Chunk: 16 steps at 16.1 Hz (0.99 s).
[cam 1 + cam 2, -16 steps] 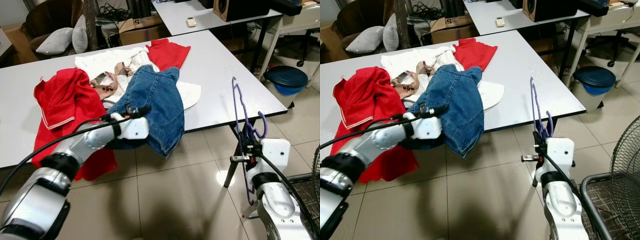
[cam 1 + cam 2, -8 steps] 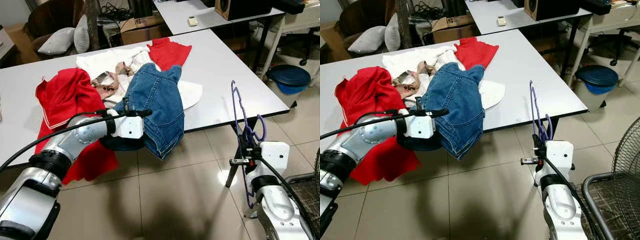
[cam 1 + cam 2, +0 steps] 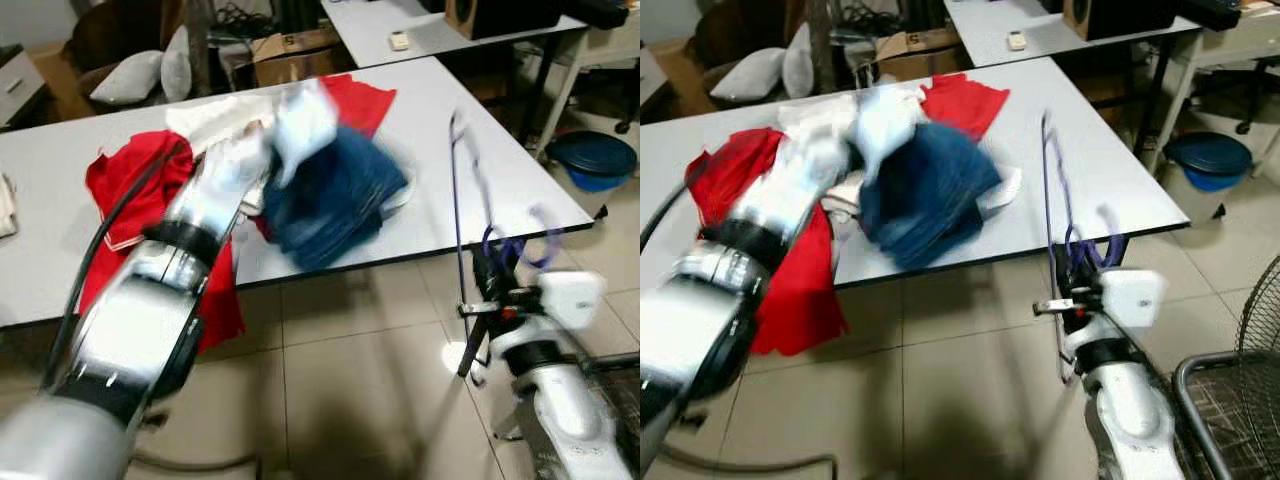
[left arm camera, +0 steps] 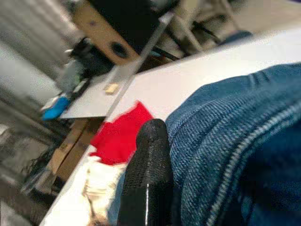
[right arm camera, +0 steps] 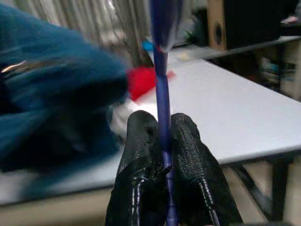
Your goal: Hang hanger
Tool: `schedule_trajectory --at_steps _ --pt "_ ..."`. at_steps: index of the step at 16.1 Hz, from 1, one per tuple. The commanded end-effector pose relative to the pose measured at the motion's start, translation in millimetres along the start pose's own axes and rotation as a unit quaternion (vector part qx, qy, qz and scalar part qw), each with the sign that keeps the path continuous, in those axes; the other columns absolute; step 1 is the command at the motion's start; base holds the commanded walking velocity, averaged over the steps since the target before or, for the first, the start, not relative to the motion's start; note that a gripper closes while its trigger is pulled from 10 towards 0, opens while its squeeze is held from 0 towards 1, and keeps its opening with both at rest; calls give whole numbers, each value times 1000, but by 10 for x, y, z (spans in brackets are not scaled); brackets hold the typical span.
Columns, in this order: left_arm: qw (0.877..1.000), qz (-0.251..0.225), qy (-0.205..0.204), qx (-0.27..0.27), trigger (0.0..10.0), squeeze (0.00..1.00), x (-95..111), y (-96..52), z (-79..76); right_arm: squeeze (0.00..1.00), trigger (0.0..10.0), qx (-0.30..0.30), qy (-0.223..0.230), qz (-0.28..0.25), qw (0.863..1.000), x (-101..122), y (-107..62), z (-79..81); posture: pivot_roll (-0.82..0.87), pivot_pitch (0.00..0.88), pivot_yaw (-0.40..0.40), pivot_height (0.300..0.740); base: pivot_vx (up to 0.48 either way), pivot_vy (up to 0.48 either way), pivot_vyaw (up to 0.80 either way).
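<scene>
A thin purple hanger (image 3: 458,190) stands upright in front of the table's right corner. My right gripper (image 3: 486,285) is shut on its middle; in the right wrist view both black fingers (image 5: 141,141) pinch the purple rod (image 5: 163,94). My left arm is blurred and reaches over the white table (image 3: 470,130). My left gripper (image 3: 318,150) holds a blue denim garment (image 3: 335,195) bunched above the tabletop. In the left wrist view one black finger (image 4: 148,174) presses against the denim (image 4: 235,150).
A red garment (image 3: 125,180) hangs over the table's near edge, with white clothes (image 3: 215,115) and a red shirt (image 3: 360,95) behind. A blue bin (image 3: 592,160) stands at the right, a fan by my right arm, and a second table (image 3: 400,20) beyond.
My left arm has swung up and forward over the table, and the denim has come up from the table's edge onto the top. The right gripper still holds the hanger, now slightly higher.
</scene>
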<state>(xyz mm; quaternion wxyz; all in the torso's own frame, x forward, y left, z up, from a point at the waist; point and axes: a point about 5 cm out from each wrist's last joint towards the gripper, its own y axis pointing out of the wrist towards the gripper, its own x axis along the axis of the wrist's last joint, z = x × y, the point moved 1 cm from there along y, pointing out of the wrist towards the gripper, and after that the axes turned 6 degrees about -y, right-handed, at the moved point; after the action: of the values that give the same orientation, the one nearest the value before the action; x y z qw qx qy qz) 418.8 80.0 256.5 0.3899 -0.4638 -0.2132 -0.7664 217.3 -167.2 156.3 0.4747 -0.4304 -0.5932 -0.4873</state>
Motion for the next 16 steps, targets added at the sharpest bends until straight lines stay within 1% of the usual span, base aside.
schedule_trajectory --at_steps 1,2,3,4,5,6,7,9,11,13,14,16 --pt "998 17 -39 42 0 0 -8 -23 152 0 10000 52 32 -58 996 231 -29 123 -32 0 176 740 0 0 0" --pt "997 17 -47 54 0 0 68 -1 201 0 10000 99 55 -80 990 359 -102 214 -36 0 182 740 0 0 0" --pt "997 18 -48 59 0 0 104 9 225 0 10000 134 72 -84 985 418 -165 270 -40 0 185 740 0 0 0" --pt "997 20 -50 61 0 0 118 17 231 0 10000 155 72 -75 982 417 -203 294 -42 0 187 740 0 0 0" --pt "996 24 -58 64 0 0 128 31 232 0 10000 186 71 -54 978 378 -257 326 -46 0 187 740 0 0 0" --pt "995 26 -69 64 0 0 130 46 214 0 10000 211 74 2 975 235 -304 354 -50 0 181 740 0 0 0" --pt "995 28 -73 65 0 0 122 55 200 0 10000 217 76 18 973 190 -315 364 -48 0 173 740 0 0 0" --pt "994 33 -82 71 0 0 89 54 194 0 10000 248 85 44 964 127 -370 429 -50 0 165 740 0 0 0" --pt "993 27 -90 68 0 0 103 56 195 0 10000 243 74 86 963 5 -375 405 -50 0 157 740 0 0 0" --pt "994 18 -94 52 0 0 130 74 151 0 10000 174 55 146 972 -205 -281 240 -46 0 139 740 0 0 0" --pt "994 16 -94 48 0 0 133 76 141 0 10000 165 55 155 973 -234 -273 215 -46 0 139 740 0 0 0" --pt "996 8 -85 16 0 0 118 86 42 0 10000 159 78 144 974 -204 -216 181 -39 0 115 740 0 0 0"
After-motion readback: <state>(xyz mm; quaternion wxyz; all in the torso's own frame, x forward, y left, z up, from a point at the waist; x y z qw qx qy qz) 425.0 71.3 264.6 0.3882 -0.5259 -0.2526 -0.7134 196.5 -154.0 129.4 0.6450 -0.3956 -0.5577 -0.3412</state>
